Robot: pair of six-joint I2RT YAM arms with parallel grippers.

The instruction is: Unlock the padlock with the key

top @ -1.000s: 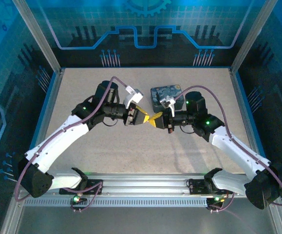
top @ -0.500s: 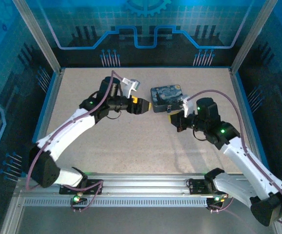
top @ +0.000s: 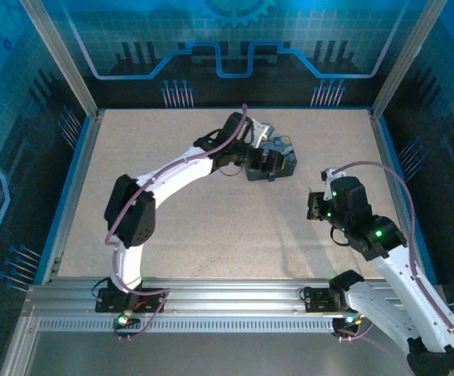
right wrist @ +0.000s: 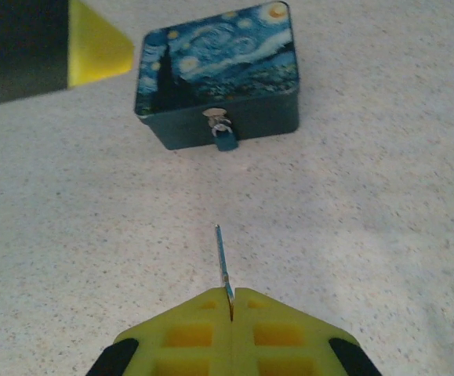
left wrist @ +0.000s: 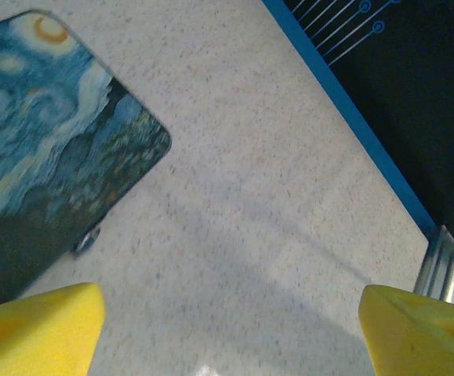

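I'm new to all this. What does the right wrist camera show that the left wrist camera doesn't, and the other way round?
Right wrist view: the front wall of the starry box with the little padlock hanging on its clasp, and the key pinched in the closed right gripper, pointing toward the padlock.

Left wrist view: the left gripper with its yellow fingers spread wide apart, plus the table's blue border and a metal rail beyond it.

Both: the box's painted lid, the speckled table, and yellow padding of the left gripper.
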